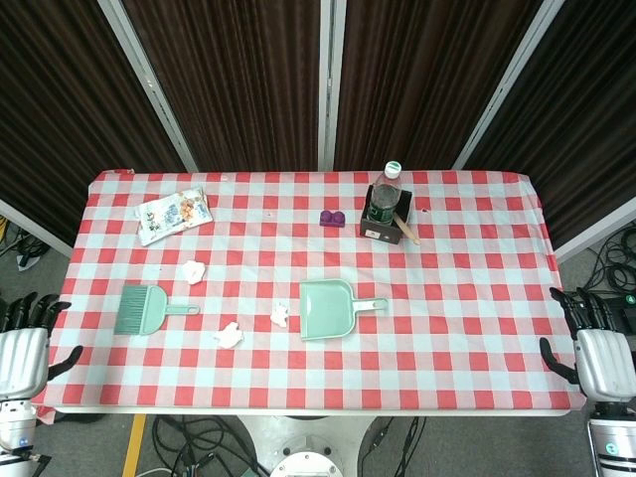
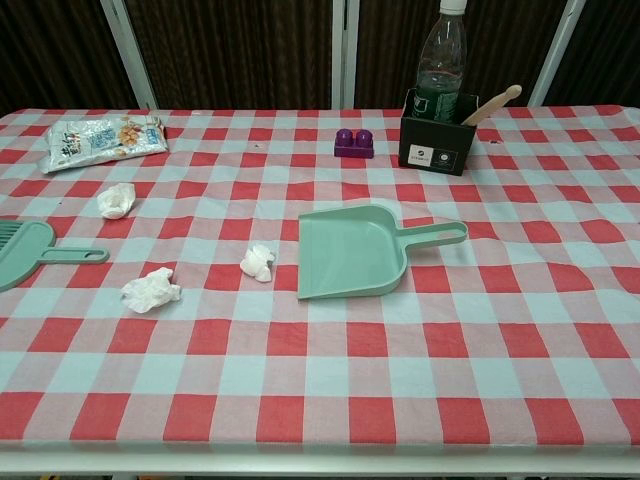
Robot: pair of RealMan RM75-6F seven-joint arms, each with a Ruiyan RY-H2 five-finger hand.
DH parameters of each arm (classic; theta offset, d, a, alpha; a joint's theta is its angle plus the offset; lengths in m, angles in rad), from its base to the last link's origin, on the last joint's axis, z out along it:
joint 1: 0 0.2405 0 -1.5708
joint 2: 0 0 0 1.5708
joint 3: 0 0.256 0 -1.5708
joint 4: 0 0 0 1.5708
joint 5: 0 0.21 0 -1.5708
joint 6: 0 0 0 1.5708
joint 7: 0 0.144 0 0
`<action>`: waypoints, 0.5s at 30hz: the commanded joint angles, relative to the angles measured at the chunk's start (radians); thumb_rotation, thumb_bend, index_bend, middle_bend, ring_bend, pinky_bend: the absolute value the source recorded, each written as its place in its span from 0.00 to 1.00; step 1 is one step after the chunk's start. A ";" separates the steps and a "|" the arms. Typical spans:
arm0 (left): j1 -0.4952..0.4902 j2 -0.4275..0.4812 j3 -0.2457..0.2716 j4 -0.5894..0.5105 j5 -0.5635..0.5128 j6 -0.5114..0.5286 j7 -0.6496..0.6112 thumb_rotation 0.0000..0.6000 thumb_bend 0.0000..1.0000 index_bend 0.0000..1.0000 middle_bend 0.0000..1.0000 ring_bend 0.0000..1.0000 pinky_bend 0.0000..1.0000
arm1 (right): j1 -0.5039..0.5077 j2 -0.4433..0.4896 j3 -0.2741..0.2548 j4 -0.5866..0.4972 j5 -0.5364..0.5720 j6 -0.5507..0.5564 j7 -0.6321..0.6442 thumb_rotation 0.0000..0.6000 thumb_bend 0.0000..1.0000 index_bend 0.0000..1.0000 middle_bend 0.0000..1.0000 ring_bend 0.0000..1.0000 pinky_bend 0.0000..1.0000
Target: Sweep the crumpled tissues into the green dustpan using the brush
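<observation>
A green dustpan [image 1: 328, 308] [image 2: 352, 254] lies mid-table, its handle pointing right. The green brush [image 1: 141, 308] [image 2: 28, 251] lies at the left, handle toward the pan. Three crumpled tissues are spread out between them: one [image 1: 192, 271] [image 2: 117, 200] further back, one [image 1: 229, 337] [image 2: 151, 290] near the front, one [image 1: 280, 315] [image 2: 258, 262] just left of the pan's mouth. My left hand [image 1: 24, 348] hangs off the table's left front corner, fingers apart, holding nothing. My right hand [image 1: 598, 348] is off the right front corner, likewise empty. Neither hand shows in the chest view.
A snack bag [image 1: 173, 215] [image 2: 103, 139] lies at the back left. A purple block [image 1: 332, 218] [image 2: 354, 143] and a black box [image 1: 385, 223] [image 2: 437, 144] holding a water bottle [image 1: 387, 191] [image 2: 441, 60] and a wooden stick [image 2: 490, 104] stand at the back.
</observation>
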 commanded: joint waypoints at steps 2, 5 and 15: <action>0.003 -0.009 0.000 0.017 -0.006 0.011 0.082 1.00 0.19 0.26 0.17 0.09 0.12 | -0.005 0.000 -0.003 0.005 -0.007 0.007 0.007 1.00 0.33 0.11 0.20 0.03 0.06; 0.002 -0.004 0.007 0.014 -0.009 -0.004 0.100 1.00 0.19 0.26 0.17 0.09 0.12 | -0.007 0.003 -0.004 0.007 -0.012 0.009 0.010 1.00 0.33 0.11 0.20 0.03 0.06; -0.007 0.014 0.011 0.002 -0.019 -0.049 0.066 1.00 0.19 0.26 0.17 0.09 0.12 | -0.007 0.003 -0.007 0.012 -0.019 0.003 0.017 1.00 0.33 0.11 0.19 0.03 0.06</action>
